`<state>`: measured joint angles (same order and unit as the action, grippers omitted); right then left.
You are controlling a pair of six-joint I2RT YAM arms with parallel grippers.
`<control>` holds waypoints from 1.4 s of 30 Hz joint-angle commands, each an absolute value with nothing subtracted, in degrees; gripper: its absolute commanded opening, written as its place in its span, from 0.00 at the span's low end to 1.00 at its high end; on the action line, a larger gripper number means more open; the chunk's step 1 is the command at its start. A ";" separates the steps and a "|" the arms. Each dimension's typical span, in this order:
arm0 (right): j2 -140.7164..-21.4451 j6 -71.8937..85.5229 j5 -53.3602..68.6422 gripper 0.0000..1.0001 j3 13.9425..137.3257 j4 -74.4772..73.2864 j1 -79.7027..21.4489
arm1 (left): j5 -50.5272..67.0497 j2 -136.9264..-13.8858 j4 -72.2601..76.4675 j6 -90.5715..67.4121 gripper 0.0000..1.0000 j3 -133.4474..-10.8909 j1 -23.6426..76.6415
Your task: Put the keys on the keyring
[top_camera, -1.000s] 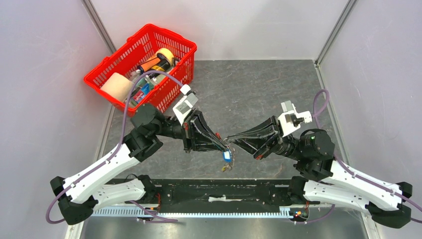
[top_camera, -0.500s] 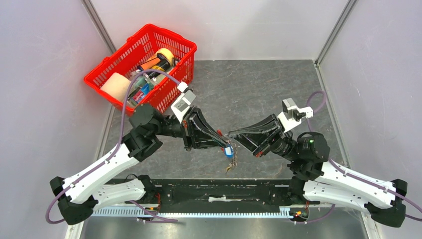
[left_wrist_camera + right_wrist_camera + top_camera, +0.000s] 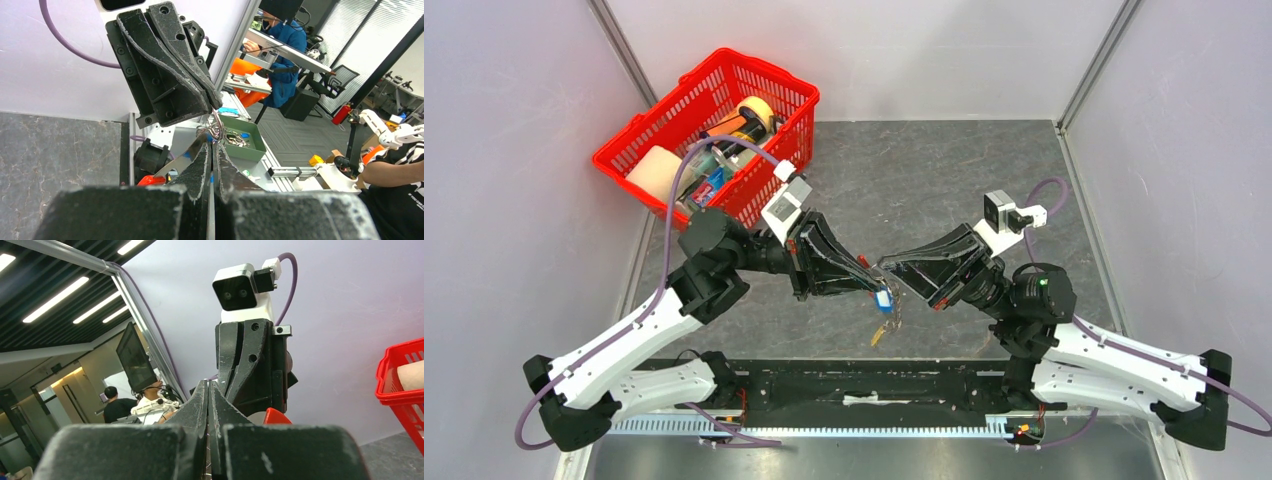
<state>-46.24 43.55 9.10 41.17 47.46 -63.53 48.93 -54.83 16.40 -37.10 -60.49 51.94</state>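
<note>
Two arms meeting tip to tip above a grey tabletop (image 3: 944,180).
Left gripper (image 3: 876,289) jaws pinched narrow on the keyring (image 3: 890,321), metal fringe dangling below; blue keys (image 3: 883,299) hanging right at the tips. Right gripper (image 3: 887,267) jaws pressed together, contents hidden. Red basket (image 3: 639,140) of clutter far left, well apart.

basket (image 3: 707,130) far left on table (image 3: 944,170) | left gripper (image 3: 874,291), right gripper (image 3: 888,268) tip to tip, centre | keys (image 3: 883,300), keyring (image 3: 889,323) between tips

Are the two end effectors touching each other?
Apart. Left wrist view shows a gap between left end effector and right end effector, bridged by the keyring.
</note>
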 commanded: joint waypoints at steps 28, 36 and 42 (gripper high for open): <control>-53.10 52.87 9.01 0.00 40.19 66.18 -64.50 | 48.00 -59.30 24.87 -39.64 0.02 -64.47 52.38; -53.42 53.32 11.26 0.00 40.43 66.09 -65.04 | 46.11 -59.17 24.31 -38.80 0.02 -64.69 52.38; -53.86 54.42 14.15 0.00 40.73 66.10 -65.20 | 45.26 -59.58 23.99 -38.28 0.02 -65.54 52.35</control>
<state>-53.32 53.10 9.23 40.16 64.27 -64.03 49.47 -58.61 23.68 -38.35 -62.76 52.27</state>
